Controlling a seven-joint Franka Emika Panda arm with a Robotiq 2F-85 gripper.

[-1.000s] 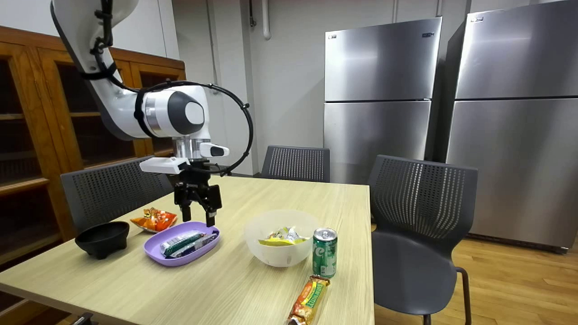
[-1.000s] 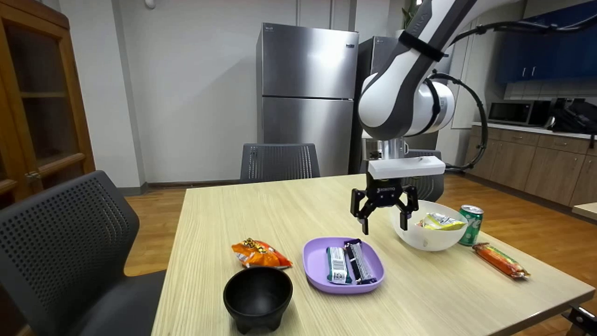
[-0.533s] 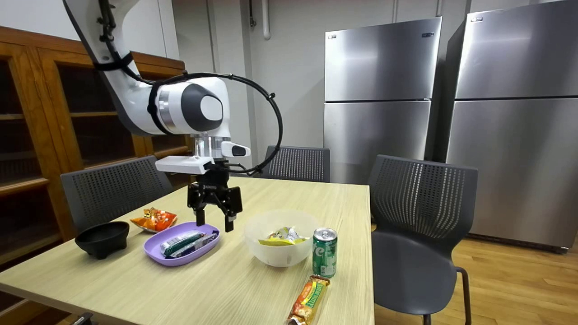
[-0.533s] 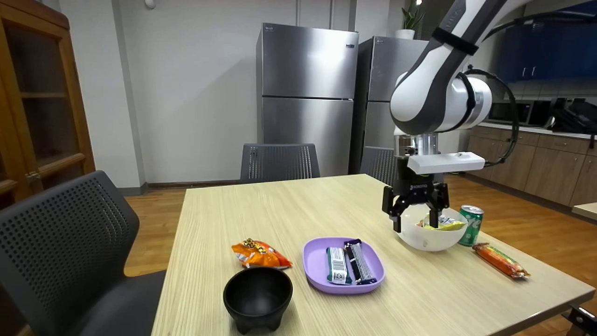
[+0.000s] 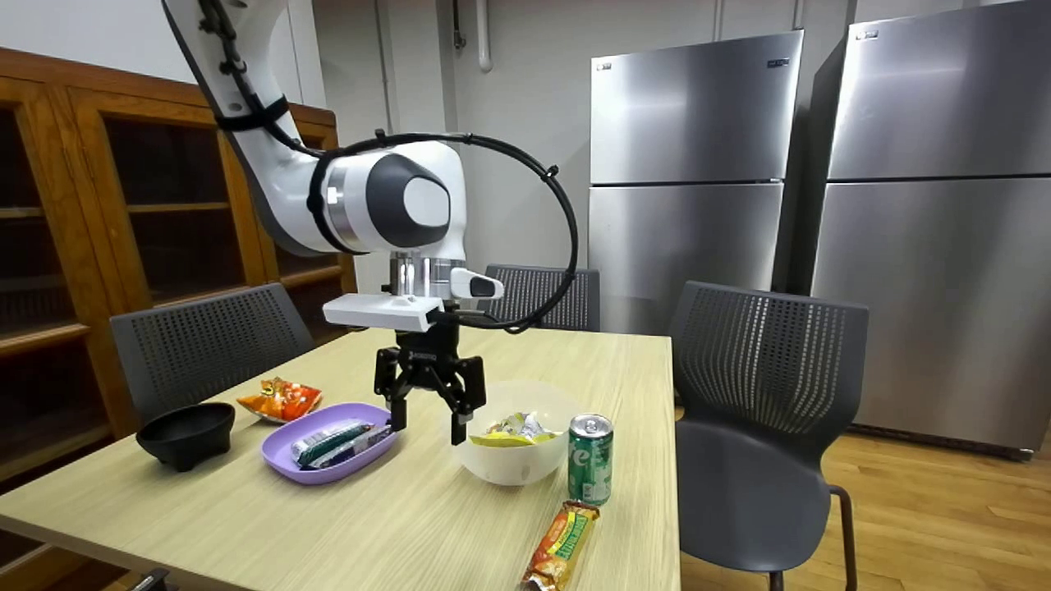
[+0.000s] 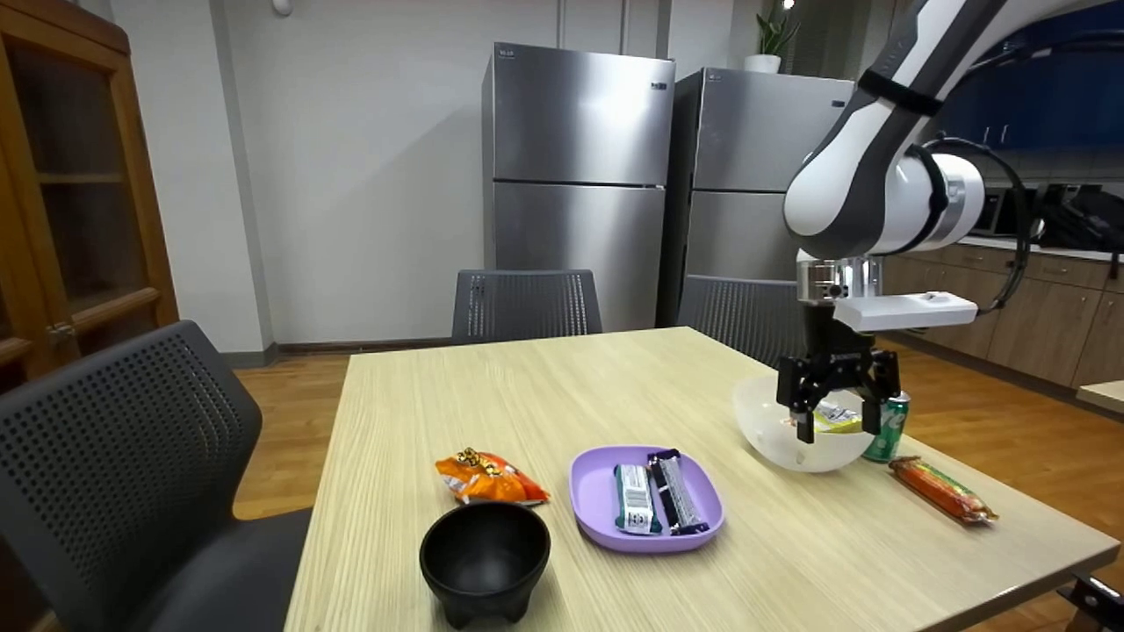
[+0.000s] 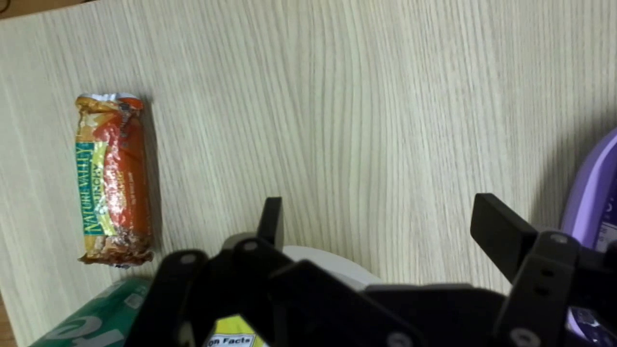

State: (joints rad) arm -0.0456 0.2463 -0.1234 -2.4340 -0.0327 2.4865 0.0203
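Over the pale wood-grain desk [image 6: 492,395] hangs the claw [image 5: 428,428], gaping wide, close by the translucent bowl [image 5: 505,469] standing there! Purple plate [image 6: 648,543] sits to the claw's other side, green soda can [image 5: 590,460] stands just beside the bowl, Nature Valley bar [image 7: 114,185] lies near the can, yellow snack packet [image 5: 502,440] rests inside the bowl.

Parted fingers [image 5: 398,415] hang near a white bowl [image 5: 507,465]; green can [image 5: 590,461] alongside.

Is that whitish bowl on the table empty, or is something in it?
Not empty: in both exterior views, shiny yellow packaging shows inside the whitish bowl.
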